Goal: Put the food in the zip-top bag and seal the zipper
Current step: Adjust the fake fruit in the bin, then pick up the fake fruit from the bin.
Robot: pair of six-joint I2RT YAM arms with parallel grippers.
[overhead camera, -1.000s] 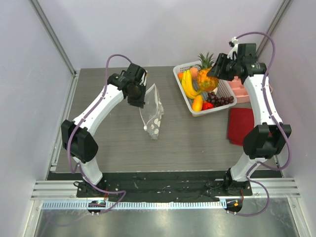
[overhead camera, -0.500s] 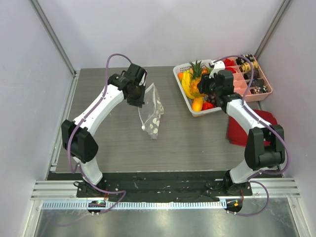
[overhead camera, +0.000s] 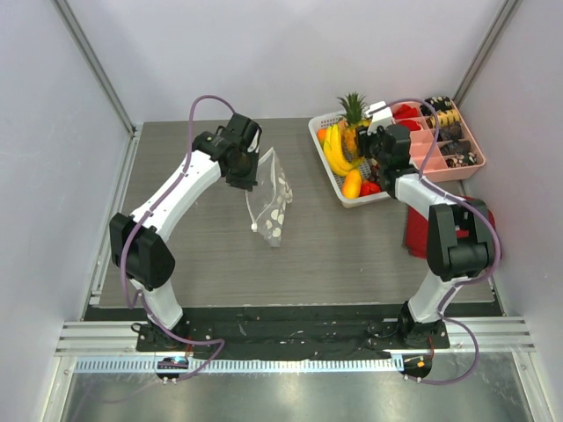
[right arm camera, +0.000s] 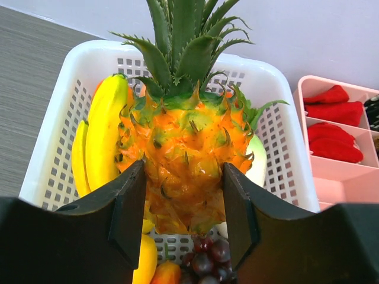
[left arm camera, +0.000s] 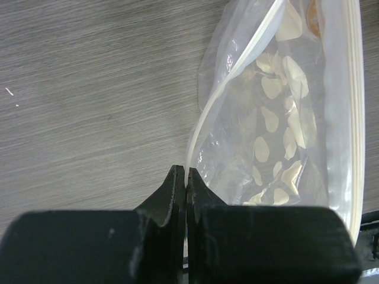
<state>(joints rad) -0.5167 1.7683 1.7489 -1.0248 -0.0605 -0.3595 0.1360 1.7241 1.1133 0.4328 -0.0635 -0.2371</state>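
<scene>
Zip-top bag (overhead camera: 271, 200) is over on the left side of the worktop (overhead camera: 202, 255), see it? The left gripper (left arm camera: 180, 173) has its jaws pressed together on one lip of the mouth, right on the zipper (left arm camera: 204, 118), so the mouth gapes a little.

I see it. Is its bottom resting on the wood or hanging?

Can't tell from here. It looks empty to me. The food is all over at the white basket (right arm camera: 65, 100), well apart from the bag.

The right gripper (right arm camera: 183, 180) has the pineapple (right arm camera: 183, 142), though.

Yes, jaws clamped on its two flanks, holding it upright over the banana (right arm camera: 106, 136) and grapes (right arm camera: 207, 251).

What worries you?

The size of it. That mouth looks narrow for such a fat, spiky fruit, and only one lip is held. If the pineapple pushes on the film, the bag could fold shut or pull out of that thin pinch.

And the grip on the fruit?

Hard, scaly plastic between smooth jaws. Swing it across fast and it might twist or drop short of the bag.
</scene>
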